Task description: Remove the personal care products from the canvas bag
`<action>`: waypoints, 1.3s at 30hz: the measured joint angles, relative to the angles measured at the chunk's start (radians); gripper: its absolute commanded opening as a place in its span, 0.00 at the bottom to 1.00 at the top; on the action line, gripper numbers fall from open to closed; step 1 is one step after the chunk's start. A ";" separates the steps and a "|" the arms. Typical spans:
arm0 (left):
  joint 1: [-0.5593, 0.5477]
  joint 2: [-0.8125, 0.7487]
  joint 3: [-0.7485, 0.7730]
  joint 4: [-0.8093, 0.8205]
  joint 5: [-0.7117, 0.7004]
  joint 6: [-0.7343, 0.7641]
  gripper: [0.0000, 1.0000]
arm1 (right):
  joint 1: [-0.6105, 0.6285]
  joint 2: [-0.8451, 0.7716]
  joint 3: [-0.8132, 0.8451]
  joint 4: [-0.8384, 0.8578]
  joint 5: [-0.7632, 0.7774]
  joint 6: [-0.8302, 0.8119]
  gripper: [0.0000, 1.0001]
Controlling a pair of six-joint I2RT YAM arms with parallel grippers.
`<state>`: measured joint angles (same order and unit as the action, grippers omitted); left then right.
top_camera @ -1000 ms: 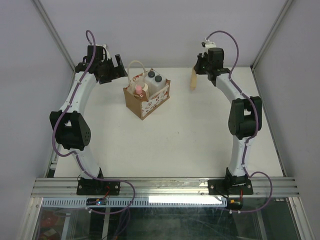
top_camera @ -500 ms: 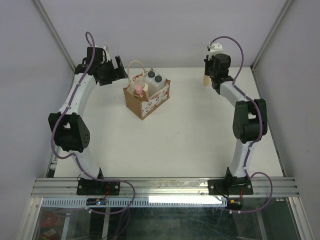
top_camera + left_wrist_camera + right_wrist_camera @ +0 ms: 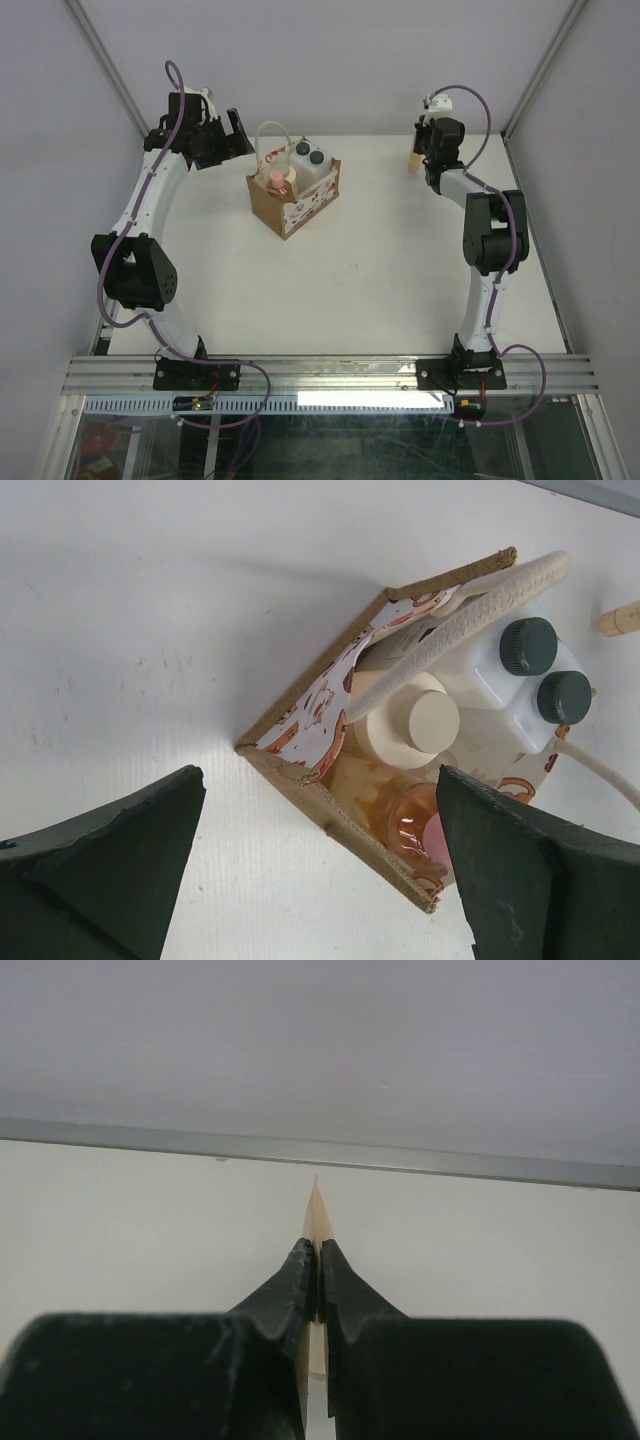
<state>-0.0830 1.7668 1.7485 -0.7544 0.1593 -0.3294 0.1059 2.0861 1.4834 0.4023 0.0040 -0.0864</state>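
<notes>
The brown canvas bag [image 3: 285,208] stands at the table's far middle, white printed side facing front right. It holds two white bottles with dark caps [image 3: 309,157], a cream bottle [image 3: 405,723] and an orange-pink bottle with a pink cap [image 3: 276,177]. The bag also shows in the left wrist view [image 3: 300,767]. My left gripper [image 3: 233,132] is open, high and left of the bag, empty. My right gripper [image 3: 317,1252] is shut on the tan flat tube [image 3: 316,1218], low at the far right of the table; the tube shows in the top view [image 3: 411,160].
Grey walls with metal posts close in the table at the back and both sides. The bag's pale rope handles [image 3: 470,615] loop over the bottles. The arm bases sit on the aluminium rail [image 3: 330,372] at the near edge.
My right arm has swung the tan tube right and toward the far right corner, lowering it. My left gripper has shifted slightly back and left.
</notes>
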 measured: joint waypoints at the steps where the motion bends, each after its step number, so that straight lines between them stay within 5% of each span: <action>1: 0.000 0.000 0.000 0.000 0.000 0.000 0.99 | -0.002 0.002 -0.010 0.017 -0.003 0.006 0.00; 7: 0.000 0.000 0.000 0.000 0.000 0.000 0.99 | -0.006 0.002 -0.070 0.094 -0.021 0.031 0.00; 14: 0.000 0.000 0.000 0.000 0.000 0.000 0.99 | -0.010 0.002 -0.108 0.150 -0.023 0.037 0.46; 20: 0.000 0.000 0.000 0.000 0.000 0.000 0.99 | -0.011 0.001 -0.141 0.126 -0.024 0.036 0.66; 32: 0.000 0.000 0.000 0.000 0.005 -0.001 0.99 | 0.010 -0.219 -0.141 -0.136 -0.023 0.037 0.66; 39: 0.000 0.000 0.000 0.000 0.008 -0.003 0.99 | 0.204 -0.291 -0.060 -0.281 -0.019 0.037 0.66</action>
<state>-0.0830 1.7668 1.7485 -0.7540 0.1673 -0.3325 0.3099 1.7950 1.4235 0.1211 -0.0154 -0.0498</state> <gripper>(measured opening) 0.991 0.662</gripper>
